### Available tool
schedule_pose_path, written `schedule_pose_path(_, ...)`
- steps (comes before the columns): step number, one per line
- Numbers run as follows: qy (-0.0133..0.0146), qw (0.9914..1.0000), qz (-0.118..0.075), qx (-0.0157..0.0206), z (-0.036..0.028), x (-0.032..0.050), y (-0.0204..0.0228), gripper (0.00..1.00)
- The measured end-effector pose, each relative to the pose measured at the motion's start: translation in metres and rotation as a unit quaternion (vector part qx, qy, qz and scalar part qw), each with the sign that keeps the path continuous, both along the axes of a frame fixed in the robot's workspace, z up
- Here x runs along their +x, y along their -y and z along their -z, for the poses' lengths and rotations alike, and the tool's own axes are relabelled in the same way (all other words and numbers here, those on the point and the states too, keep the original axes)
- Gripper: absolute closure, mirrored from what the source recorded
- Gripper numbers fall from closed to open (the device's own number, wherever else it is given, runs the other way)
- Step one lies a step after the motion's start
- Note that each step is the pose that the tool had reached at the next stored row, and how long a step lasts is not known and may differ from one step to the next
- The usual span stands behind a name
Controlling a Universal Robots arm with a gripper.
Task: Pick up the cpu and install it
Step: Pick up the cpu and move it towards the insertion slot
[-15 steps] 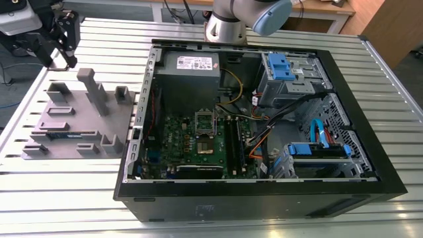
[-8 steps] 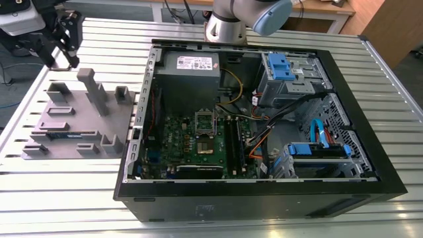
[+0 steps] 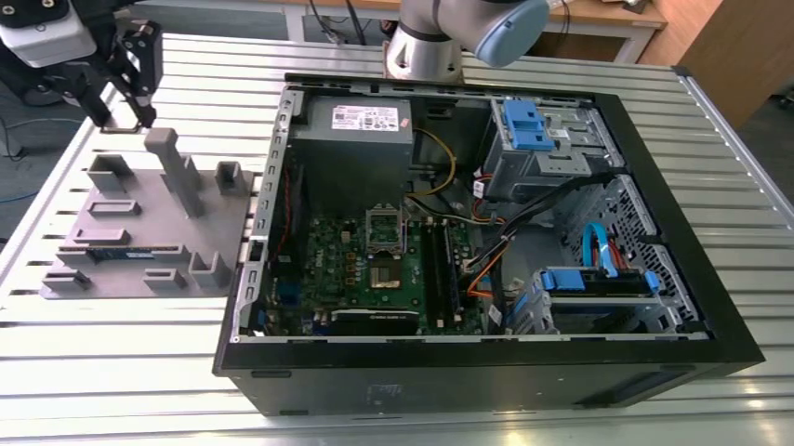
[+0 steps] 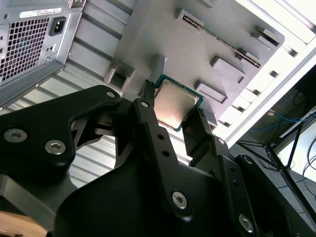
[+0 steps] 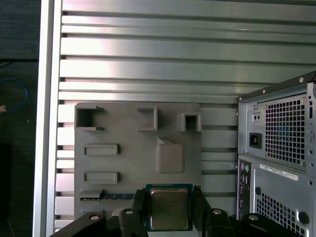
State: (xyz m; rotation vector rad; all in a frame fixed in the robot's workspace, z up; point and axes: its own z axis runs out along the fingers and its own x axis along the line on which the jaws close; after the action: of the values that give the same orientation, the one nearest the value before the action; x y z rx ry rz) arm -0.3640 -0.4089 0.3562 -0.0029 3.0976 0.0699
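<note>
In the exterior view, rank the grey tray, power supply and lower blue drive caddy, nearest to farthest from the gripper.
1. Grey tray, beside the gripper that holds the cpu, on the exterior view's left.
2. Power supply, at the case's left end.
3. Lower blue drive caddy, in the case, on the exterior view's right.

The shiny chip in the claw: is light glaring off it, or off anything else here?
First wrist view: the cpu shows a dull sheen, the table glares in bands. Second wrist view: the cpu reflects brownish, the table washes out white. Exterior view: the computer case is shadowed inside.
</note>
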Motion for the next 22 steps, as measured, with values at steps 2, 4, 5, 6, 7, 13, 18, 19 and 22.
schedule_pose_path(2, 0.0000, 1.00000, 0.000, 0.0000, 0.0000, 0.0028, 0.0000, 0.53)
schedule_pose_path(4, 0.0000, 1.00000, 0.000, 0.0000, 0.0000, 0.0065, 0.0000, 0.53)
schedule_pose_path(5, 0.0000, 1.00000, 0.000, 0.0000, 0.0001, 0.0084, 0.0000, 0.53)
schedule_pose_path(6, 0.0000, 1.00000, 0.000, 0.0000, 0.0001, 0.0104, 0.0000, 0.53)
schedule_pose_path(7, 0.0000, 1.00000, 0.000, 0.0000, 0.0000, 0.0126, 0.0000, 0.53)
schedule_pose_path(13, 0.0000, 1.00000, 0.000, 0.0000, 0.0001, 0.0252, 0.0000, 0.53)
schedule_pose_path(18, 0.0000, 1.00000, 0.000, 0.0000, 0.0002, 0.0356, 0.0000, 0.53)
schedule_pose_path(19, 0.0000, 1.00000, 0.000, 0.0000, 0.0002, 0.0378, 0.0000, 0.53)
schedule_pose_path(22, 0.0000, 1.00000, 0.000, 0.0000, 0.0002, 0.0439, 0.0000, 0.53)
